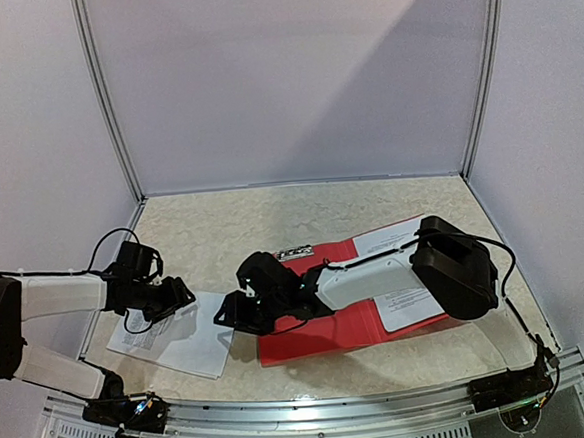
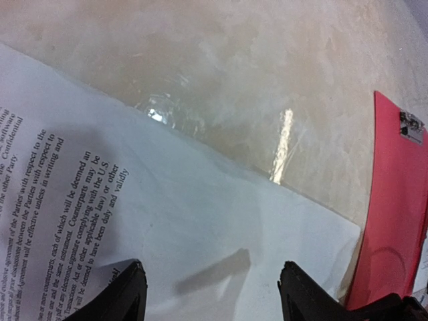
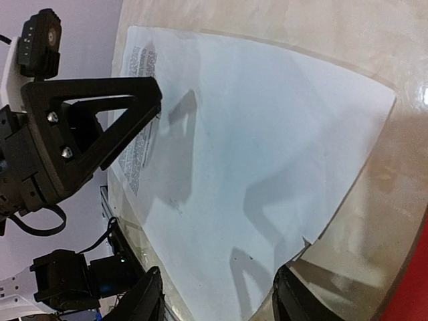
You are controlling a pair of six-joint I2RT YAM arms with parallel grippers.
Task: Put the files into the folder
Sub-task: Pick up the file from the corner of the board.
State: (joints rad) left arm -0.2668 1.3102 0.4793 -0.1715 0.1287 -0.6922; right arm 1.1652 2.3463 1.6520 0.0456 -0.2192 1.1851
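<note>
Both sets of jaws stood spread, I noted: left gripper [image 2: 212,284] and right gripper [image 3: 218,292] hung over the sheet [image 1: 193,344] lying just beside the folder [image 1: 315,335].

Two printed sheets: one sheet [image 1: 186,345] on the tabletop [image 1: 272,220], another sheet [image 1: 410,303] on the one red folder [image 1: 320,335]. Two claws: left claw [image 1: 185,295], right claw [image 1: 226,315].
</note>
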